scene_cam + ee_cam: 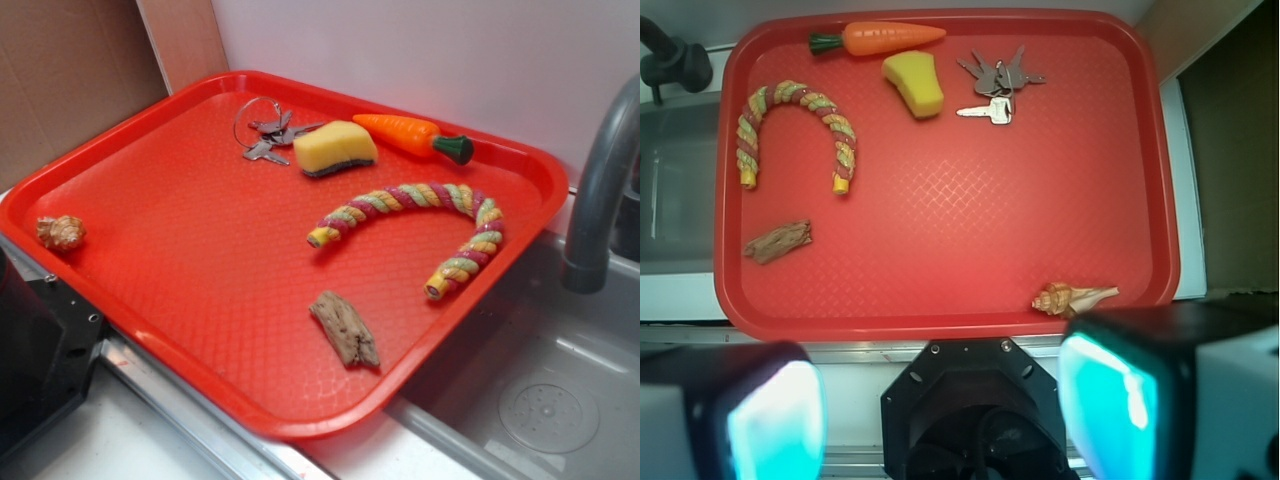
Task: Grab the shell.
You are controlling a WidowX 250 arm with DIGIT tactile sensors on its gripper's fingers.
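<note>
With my tool (940, 405) spread wide, the shell (1072, 298) at the tray's (940, 325) lower right looked light, rigid and bumpy, best pinched across its fat whorls.

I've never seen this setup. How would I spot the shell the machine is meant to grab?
Start with the big red tray beside the sink. Most items crowd its far side, but the shell sits alone by the left rim, nearest the machine. It is a small, bumpy, tan-and-cream spiral, unlike the flat dark brown wood piece near the front edge.
</note>
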